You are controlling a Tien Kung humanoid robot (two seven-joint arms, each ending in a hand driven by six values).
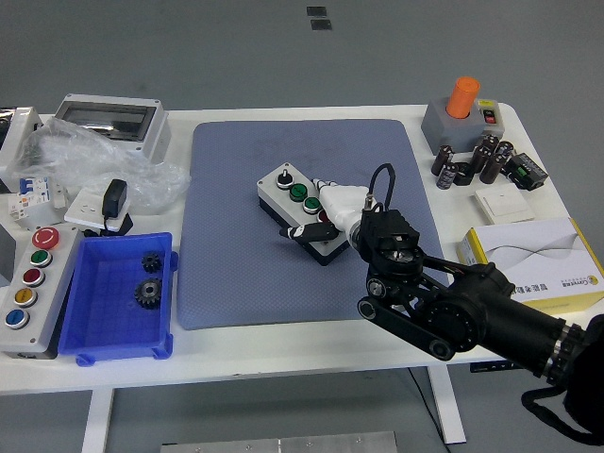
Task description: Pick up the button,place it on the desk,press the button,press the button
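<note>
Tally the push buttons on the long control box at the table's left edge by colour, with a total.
Long control box, top to bottom:
Red: 2
Green: 1
Yellow: 1
Blue: 1
Total: 5

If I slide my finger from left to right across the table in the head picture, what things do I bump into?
Button panel → blue bin with gears → blue mat → button box → right hand → capacitors → yellow box.
</note>
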